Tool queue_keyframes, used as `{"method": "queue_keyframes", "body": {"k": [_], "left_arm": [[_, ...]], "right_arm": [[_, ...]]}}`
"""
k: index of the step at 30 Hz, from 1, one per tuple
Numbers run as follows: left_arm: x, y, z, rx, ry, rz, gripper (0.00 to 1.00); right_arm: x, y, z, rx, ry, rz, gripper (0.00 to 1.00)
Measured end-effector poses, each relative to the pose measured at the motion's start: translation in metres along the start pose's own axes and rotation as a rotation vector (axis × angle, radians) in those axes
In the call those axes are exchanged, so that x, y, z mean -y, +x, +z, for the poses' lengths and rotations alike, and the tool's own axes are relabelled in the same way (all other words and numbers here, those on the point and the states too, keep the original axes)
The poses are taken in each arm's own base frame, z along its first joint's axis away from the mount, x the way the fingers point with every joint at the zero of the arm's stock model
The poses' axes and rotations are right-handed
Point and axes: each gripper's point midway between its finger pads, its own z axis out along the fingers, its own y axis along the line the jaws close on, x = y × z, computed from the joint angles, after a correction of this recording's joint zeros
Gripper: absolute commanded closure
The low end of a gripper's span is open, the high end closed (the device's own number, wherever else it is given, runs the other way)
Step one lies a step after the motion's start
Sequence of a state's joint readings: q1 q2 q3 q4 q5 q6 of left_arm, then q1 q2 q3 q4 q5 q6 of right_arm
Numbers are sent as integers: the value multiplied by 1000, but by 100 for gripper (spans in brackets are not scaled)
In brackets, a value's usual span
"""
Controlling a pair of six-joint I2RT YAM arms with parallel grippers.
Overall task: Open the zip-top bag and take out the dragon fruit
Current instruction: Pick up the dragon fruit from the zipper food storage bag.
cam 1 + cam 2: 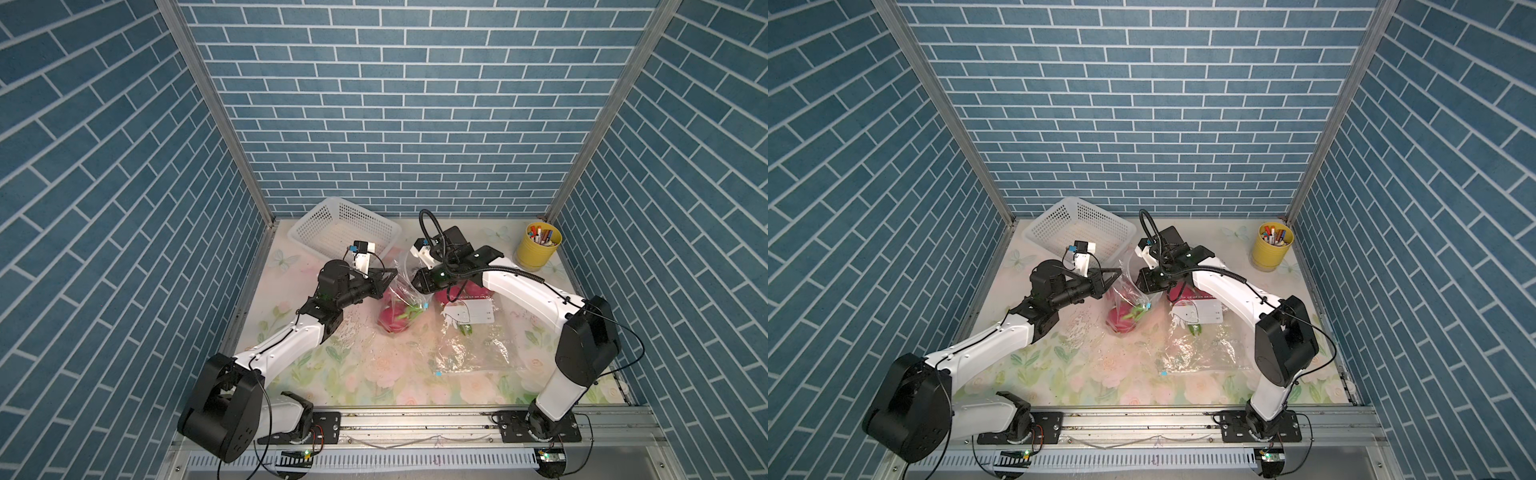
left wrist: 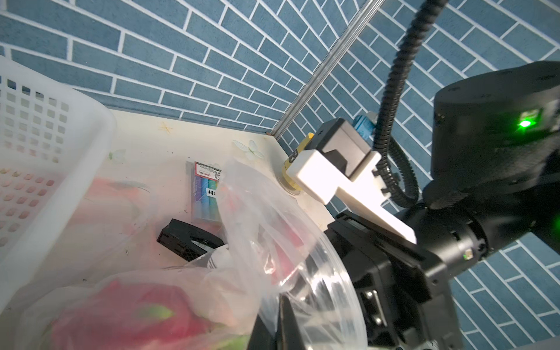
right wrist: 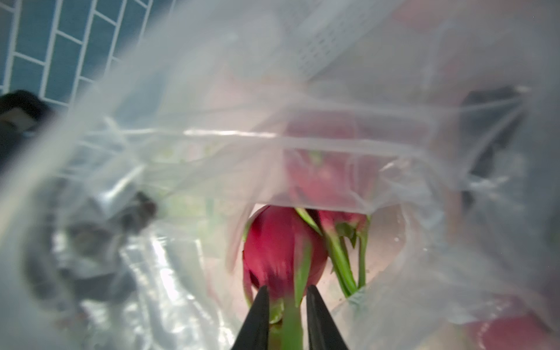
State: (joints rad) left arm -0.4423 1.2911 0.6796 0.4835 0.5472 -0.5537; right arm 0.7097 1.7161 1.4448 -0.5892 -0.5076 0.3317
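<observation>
A clear zip-top bag (image 1: 402, 286) lies at mid-table with its mouth raised. The red dragon fruit (image 1: 390, 321) with green scales sits inside it. My left gripper (image 1: 394, 273) is shut on the bag's rim, and in the left wrist view the film is pinched between its black fingers (image 2: 280, 315). My right gripper (image 1: 415, 286) reaches into the bag's mouth from the right. In the right wrist view its jaws (image 3: 287, 303) are part open around the green-tipped end of the dragon fruit (image 3: 278, 248). Bag film hangs all around them.
A white mesh basket (image 1: 345, 228) stands at the back left and a yellow cup of pens (image 1: 538, 246) at the back right. A second clear bag (image 1: 478, 347), a white card (image 1: 469, 312) and another red fruit (image 1: 462, 291) lie under the right arm. A marker pack (image 2: 206, 194) lies near the basket.
</observation>
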Motion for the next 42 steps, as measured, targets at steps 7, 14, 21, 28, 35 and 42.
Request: {"method": "queue_keyframes", "body": {"k": [7, 14, 21, 28, 35, 42], "left_arm": [[5, 13, 7, -38, 13, -6, 83], [-6, 17, -3, -34, -87, -41, 40], [-17, 36, -53, 15, -198, -107, 92], [-59, 147, -84, -160, -297, -322, 100], [-63, 170, -88, -174, -296, -404, 100], [-57, 170, -72, -150, -248, -438, 99]], "right_arm": [[-13, 28, 21, -76, -67, -9, 70], [4, 70, 46, -148, -73, 53, 59], [13, 85, 56, -110, -65, 85, 59], [5, 80, 43, 6, -106, 78, 60], [-24, 68, 35, 84, -186, 29, 49], [-28, 73, 45, 67, -198, 31, 45]]}}
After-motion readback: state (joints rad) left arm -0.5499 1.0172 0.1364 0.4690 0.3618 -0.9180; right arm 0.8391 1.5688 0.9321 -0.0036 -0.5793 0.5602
